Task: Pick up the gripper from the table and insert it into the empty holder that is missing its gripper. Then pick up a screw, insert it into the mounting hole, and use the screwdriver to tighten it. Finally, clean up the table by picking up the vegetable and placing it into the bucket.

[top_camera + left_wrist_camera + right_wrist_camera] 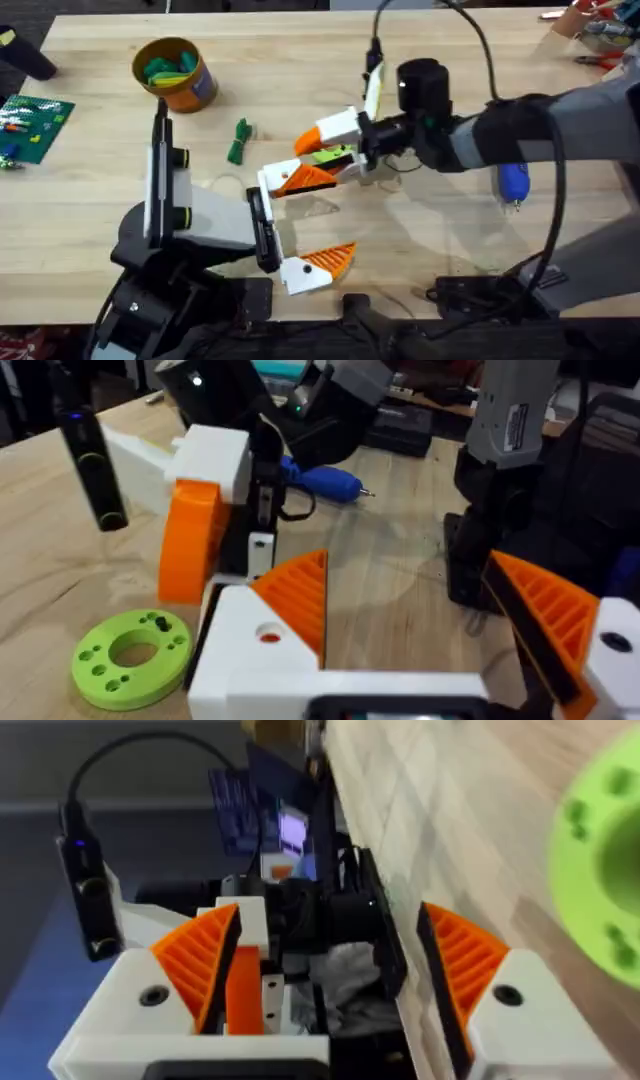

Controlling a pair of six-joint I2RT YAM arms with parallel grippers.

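From the overhead I see both arms meeting mid-table. My left gripper (300,225) sits with its white-and-orange fingers spread wide, one finger (300,178) up near the green disc (328,156), the other (325,265) well back toward the table's near edge, nothing between them. My right gripper (335,150) reaches in from the right, turned sideways, and its fingers also stand apart (right wrist view shows the two orange ribbed pads (200,960) with a clear gap and nothing clamped). The lime-green disc with small holes lies flat on the table (420,240) between the two grippers; in the left wrist view it sits just beside my left finger (132,657), and in the right wrist view it is close off one side (600,870). I can't tell whether either finger touches it. The screwdriver (512,184), blue handle, lies on the table under the right arm's forearm, well apart from both grippers; the left wrist view catches it too, tip pointing away from the right gripper (322,480). The vegetable (238,142), dark green, lies on bare wood left of the grippers, near but apart from the bucket (178,73). The bucket stands upright at the far left with some green pieces inside. A green circuit board (35,125) lies at the left edge.
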